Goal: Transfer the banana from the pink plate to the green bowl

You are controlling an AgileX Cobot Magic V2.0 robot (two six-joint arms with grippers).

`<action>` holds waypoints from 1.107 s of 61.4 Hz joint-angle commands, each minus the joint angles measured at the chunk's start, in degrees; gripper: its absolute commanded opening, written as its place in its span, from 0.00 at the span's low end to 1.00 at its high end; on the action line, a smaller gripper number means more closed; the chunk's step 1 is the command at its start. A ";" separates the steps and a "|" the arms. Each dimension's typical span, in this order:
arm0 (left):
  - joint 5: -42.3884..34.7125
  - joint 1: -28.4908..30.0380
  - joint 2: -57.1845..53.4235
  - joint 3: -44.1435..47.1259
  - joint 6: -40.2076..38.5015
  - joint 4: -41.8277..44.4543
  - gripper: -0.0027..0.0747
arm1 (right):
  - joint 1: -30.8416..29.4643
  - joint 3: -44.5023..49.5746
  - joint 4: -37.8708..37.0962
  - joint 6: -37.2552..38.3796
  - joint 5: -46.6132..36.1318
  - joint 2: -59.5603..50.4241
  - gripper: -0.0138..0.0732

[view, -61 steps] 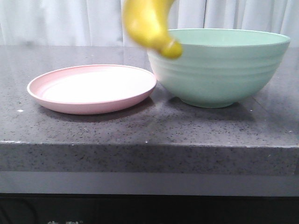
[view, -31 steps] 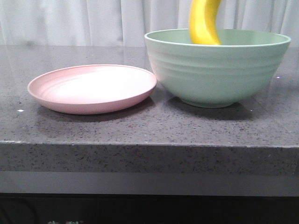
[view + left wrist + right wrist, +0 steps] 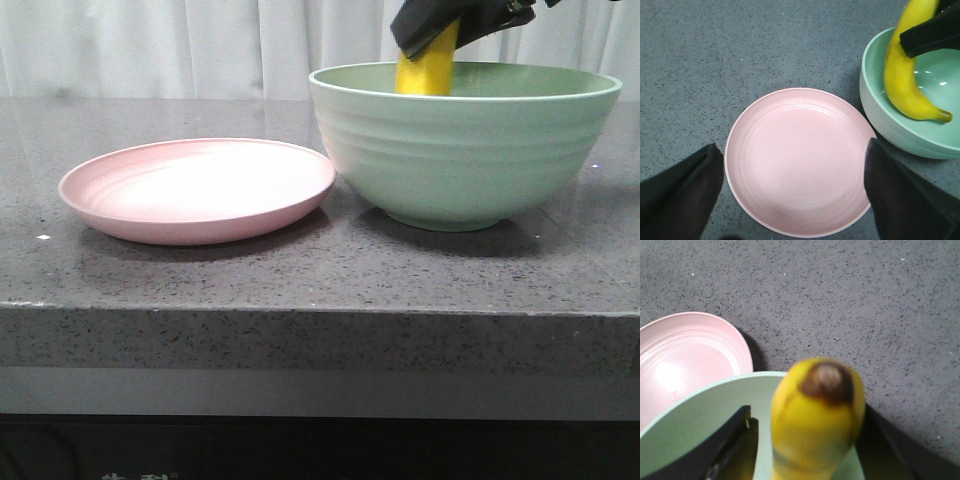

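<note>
- Two grippers in play. Right gripper (image 3: 440,35) is opening around the banana (image 3: 427,72), one dark finger (image 3: 722,447) on each side of the fruit, which is near-upright over the green bowl (image 3: 465,150).
- Banana position: lower part already below the bowl rim, stem tip pointing down into the cavity at about 5 o'clock in the left wrist view (image 3: 910,85). Whether the tip touches the bowl floor cannot be told.
- Fingers sit around the upper part of the fruit; my reading is that this leaves the lower half free to enter the bowl ahead of the fingers.
- Left gripper (image 3: 790,195) hangs above the pink plate (image 3: 200,190), jaws spread wide with nothing between them. It is out of the front view.
- Pink plate is bare, so the lift-off half of the task looks complete; finishing the release is what remains.
- Edges: in the front view the plate rim at 3 o'clock lies just beside the bowl wall; contact cannot be settled.
- Banana sits toward the bowl's 9 o'clock wall, the plate side, in the left wrist view, with open bowl floor toward 3 o'clock.
- Grey speckled countertop (image 3: 300,280) gives open room in front of both dishes.
- Judgement: a straight upward retreat after release should clear the rim.
</note>
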 commanded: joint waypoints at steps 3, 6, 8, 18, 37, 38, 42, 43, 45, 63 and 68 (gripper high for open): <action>-3.88 0.13 -1.29 -1.74 -0.43 -0.55 0.77 | -0.10 -2.38 -0.27 0.19 -0.31 -2.48 0.78; -4.07 0.13 -1.29 -1.74 -0.43 -0.44 0.77 | -0.32 -2.68 -1.79 2.95 0.36 -3.10 0.78; -4.37 0.27 -1.29 -1.74 -0.43 -0.41 0.77 | -0.33 -2.98 -2.99 4.94 0.90 -3.69 0.78; -5.42 0.37 -1.29 -1.74 -0.43 0.76 0.77 | -3.10 -4.38 -13.90 24.01 8.37 -9.40 0.76; -8.33 10.82 -1.29 -1.74 -0.43 1.21 0.42 | -8.47 -6.44 -30.09 39.19 20.66 -17.22 0.23; -8.33 11.58 -1.29 -1.74 -0.43 1.21 0.39 | -8.82 -6.44 -30.17 39.19 20.94 -17.31 0.19; -8.33 15.34 -1.29 -1.74 -0.43 1.21 0.23 | -9.70 -6.44 -30.49 39.19 22.12 -17.75 0.10; -8.33 16.04 -1.29 -1.74 -0.43 1.21 0.19 | -9.88 -6.44 -30.49 39.19 22.33 -17.81 0.09; -8.33 17.36 -1.29 -1.74 -0.43 1.10 0.13 | -10.01 -6.44 -30.77 39.14 22.62 -18.04 0.08; -8.09 23.34 -5.76 1.53 -0.43 -1.41 0.01 | -8.49 4.83 -31.69 35.67 10.38 -28.96 0.09; -9.85 23.34 -9.61 5.39 -0.43 -2.13 0.01 | -7.65 12.98 -31.64 34.64 3.60 -35.49 0.09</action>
